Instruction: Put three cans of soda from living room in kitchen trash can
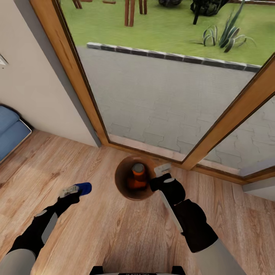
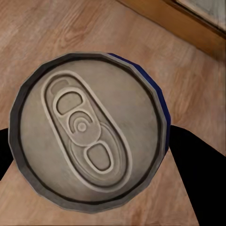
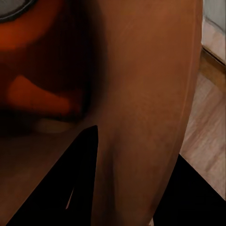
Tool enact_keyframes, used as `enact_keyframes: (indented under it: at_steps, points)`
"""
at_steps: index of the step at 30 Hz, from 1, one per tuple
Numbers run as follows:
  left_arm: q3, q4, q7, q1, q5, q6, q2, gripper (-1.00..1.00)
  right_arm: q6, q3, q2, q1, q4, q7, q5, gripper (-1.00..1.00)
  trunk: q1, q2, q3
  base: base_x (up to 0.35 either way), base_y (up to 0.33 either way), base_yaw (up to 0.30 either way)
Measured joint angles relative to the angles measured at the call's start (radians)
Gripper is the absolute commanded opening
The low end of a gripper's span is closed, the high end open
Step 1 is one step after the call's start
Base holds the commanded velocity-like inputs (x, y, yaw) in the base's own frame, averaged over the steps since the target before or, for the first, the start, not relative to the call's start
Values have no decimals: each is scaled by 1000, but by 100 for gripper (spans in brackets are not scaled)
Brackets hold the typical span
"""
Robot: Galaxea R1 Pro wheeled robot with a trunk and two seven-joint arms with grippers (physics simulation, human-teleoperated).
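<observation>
Head view: the robot faces wood-framed glass doors [image 1: 95,114] over a plank floor [image 1: 95,229], with a blue sofa [image 1: 9,131] at the far left. The bin [image 1: 134,177] is carried by the right gripper [image 1: 162,172], whose jaws pinch its rim on its right side; in the right wrist view one finger lies inside the brown wall [image 3: 141,94] and the other outside. Within the bin stand orange cans [image 1: 138,177]; at least one is plain, and the orange shapes beside it suggest a second, though the count cannot be fixed. The left gripper [image 1: 72,191] holds the blue can [image 1: 82,188], its jaws closed on the can's sides; the left wrist view looks down on its silvery top [image 2: 87,129].

Judged step: the last can is in hand but not yet binned. The next move calls for bringing the blue can across above the bin's mouth, well apart from it now, and releasing it clear of the cans inside. The bin then has to reach the kitchen.
</observation>
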Motion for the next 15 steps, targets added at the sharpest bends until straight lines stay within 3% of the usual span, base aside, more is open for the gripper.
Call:
enact_keyframes:
  at_steps: [3, 8, 15]
  points:
    - [12, -100, -99, 0, 2, 143, 9, -100, -10, 0, 0, 0, 45, 0, -2, -100, 0, 0, 0, 0, 0, 0]
    - [48, -214, -209, 0, 0, 301, 19, -100, -36, 0, -2, 0, 108, 0, 3, -100, 0, 0, 0, 0, 0, 0]
    - [67, -295, -361, 0, -1, 444, 46, -100, -80, -1, -3, 0, 173, 0, -1, -100, 0, 0, 0, 0, 0, 0]
